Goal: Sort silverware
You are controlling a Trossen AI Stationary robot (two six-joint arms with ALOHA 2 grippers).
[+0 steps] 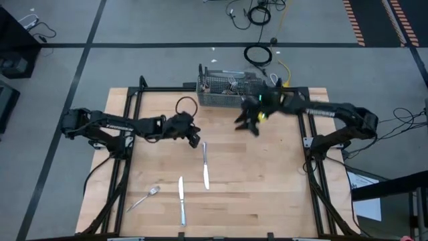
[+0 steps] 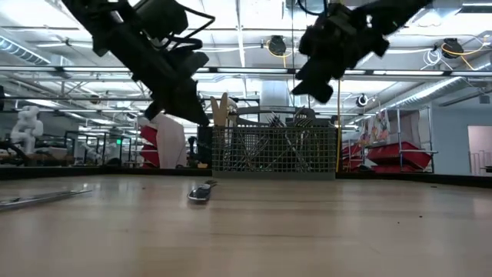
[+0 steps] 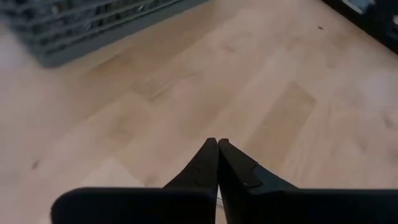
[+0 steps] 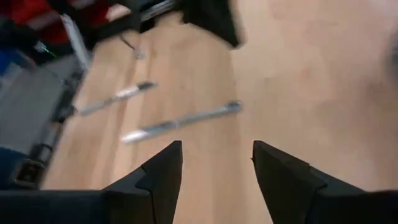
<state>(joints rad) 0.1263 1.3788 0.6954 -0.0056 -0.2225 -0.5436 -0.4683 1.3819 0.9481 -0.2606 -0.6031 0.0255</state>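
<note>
- wood table [image 1: 267, 194], biggest thing here
- wire basket [image 1: 224, 90] at the far edge, more cutlery standing inside
- left gripper [image 1: 194, 139] up off the table near the middle, fingers [image 3: 208, 163] pressed together, nothing in them
- right gripper [image 1: 249, 125] raised just in front of the basket, fingers apart, empty
- 2 knives [image 1: 205, 165] + [image 1: 181, 199] lying flat on the near half, fork [image 1: 145, 197] just left of them

Two slim silver knives [image 1: 205, 165] [image 1: 181, 199] and a silver fork [image 1: 144, 198] lie on the pale wooden table [image 1: 267, 187], a grey wire-mesh basket [image 1: 224, 92] at its far edge
</note>
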